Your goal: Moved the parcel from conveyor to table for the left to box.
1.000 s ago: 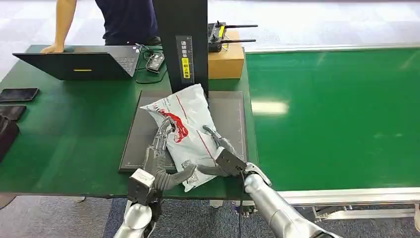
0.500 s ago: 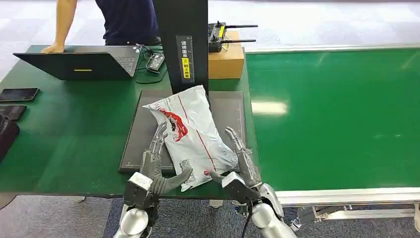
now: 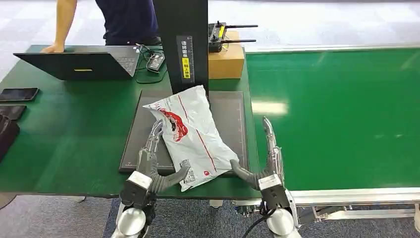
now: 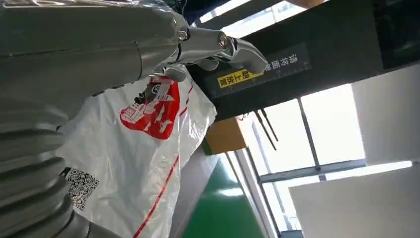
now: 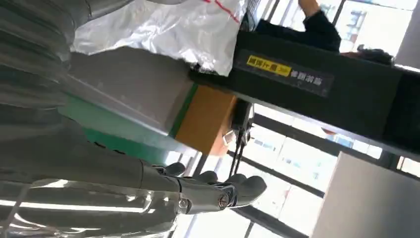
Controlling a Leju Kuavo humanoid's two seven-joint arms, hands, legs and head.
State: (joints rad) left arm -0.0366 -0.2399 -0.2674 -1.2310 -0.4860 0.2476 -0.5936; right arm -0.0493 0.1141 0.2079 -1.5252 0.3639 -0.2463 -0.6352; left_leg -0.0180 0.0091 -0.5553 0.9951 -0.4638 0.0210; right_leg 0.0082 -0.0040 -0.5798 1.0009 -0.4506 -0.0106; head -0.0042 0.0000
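The parcel (image 3: pixel 190 134), a white plastic mailer with a red logo, lies slanted on a dark grey mat (image 3: pixel 229 110) on the table. My left hand (image 3: pixel 151 166) lies against the parcel's left side with its fingers stretched along it. Its thumb touches the parcel's near end. In the left wrist view the fingers (image 4: pixel 218 47) reach straight out over the parcel (image 4: pixel 133 144). My right hand (image 3: pixel 266 161) stands open just right of the mat, apart from the parcel, thumb pointing toward it. The right wrist view has the hand (image 5: pixel 124 188) empty and the parcel (image 5: pixel 168 29) beyond it.
A black post (image 3: pixel 181 39) rises just behind the mat, beside a cardboard box (image 3: pixel 226 60) with a controller on it. The green conveyor (image 3: pixel 337 114) runs on the right. A laptop (image 3: pixel 81 62), phones (image 3: pixel 19 94) and a standing person (image 3: pixel 126 20) are at the table's far left.
My right hand let go of the parcel's near right side and drew back to the right, opening upright beside the mat. The parcel settled flat. My left hand barely moved.
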